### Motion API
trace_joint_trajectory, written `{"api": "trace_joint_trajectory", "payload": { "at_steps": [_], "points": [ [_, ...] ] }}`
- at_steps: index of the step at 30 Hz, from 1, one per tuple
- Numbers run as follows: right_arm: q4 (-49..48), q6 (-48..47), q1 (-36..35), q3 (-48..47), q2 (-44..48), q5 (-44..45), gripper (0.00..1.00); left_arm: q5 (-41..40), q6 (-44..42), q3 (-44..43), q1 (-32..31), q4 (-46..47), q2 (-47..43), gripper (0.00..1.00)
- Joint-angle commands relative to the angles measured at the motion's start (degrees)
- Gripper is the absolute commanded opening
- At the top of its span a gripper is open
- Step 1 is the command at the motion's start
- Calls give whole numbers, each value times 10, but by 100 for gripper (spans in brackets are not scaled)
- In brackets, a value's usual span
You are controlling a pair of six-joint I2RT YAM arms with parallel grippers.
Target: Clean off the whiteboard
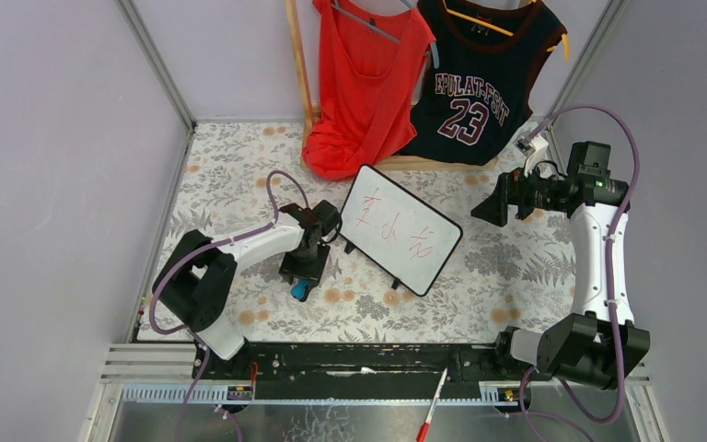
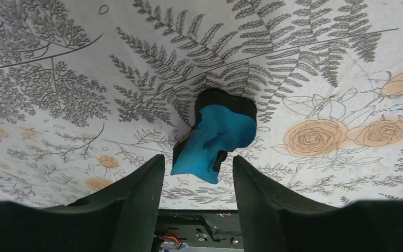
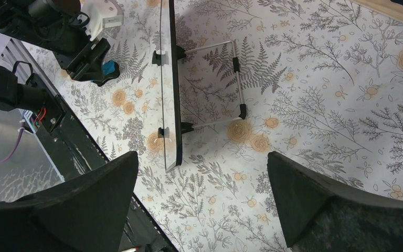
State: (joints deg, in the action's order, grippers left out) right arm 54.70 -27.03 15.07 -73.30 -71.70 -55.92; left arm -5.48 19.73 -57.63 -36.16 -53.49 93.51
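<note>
The whiteboard point(image 1: 400, 228) stands tilted on the floral tablecloth at mid-table, with red handwritten marks on its face. In the right wrist view it point(image 3: 170, 79) shows edge-on with its wire stand point(image 3: 236, 79) behind. A blue eraser with a black pad point(image 1: 301, 289) lies on the cloth left of the board. My left gripper point(image 1: 302, 274) is open and points down over it. In the left wrist view the eraser point(image 2: 218, 134) lies just beyond my open left gripper point(image 2: 198, 160), its near end between the fingers. My right gripper point(image 1: 483, 210) is open and empty, raised right of the board point(image 3: 202, 157).
A red tank top point(image 1: 364, 83) and a dark number 23 jersey point(image 1: 479, 83) hang on a wooden rack at the back. A red marker point(image 1: 431, 405) lies on the front rail. Grey walls close in both sides.
</note>
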Motion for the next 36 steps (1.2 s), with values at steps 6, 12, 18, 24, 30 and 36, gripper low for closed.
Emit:
{"api": "trace_joint_trajectory", "payload": {
  "at_steps": [6,12,18,24,30,36],
  "points": [
    [-11,-4,2,-1,5,-18,99,30,-15,-7,2,33,15,49],
    [-12,-3,1,-4,6,-16,99,30,-19,-4,2,43,36,48],
    [-13,-5,1,0,8,-8,99,28,-21,-3,2,50,44,44],
    [-13,-5,2,-1,9,-8,99,34,-22,-2,2,52,52,36],
    [-11,-3,1,-1,9,-7,99,38,-19,-2,2,47,31,25],
    [-11,4,1,-6,7,-8,99,30,-12,-6,2,29,-16,17]
  ]
}}
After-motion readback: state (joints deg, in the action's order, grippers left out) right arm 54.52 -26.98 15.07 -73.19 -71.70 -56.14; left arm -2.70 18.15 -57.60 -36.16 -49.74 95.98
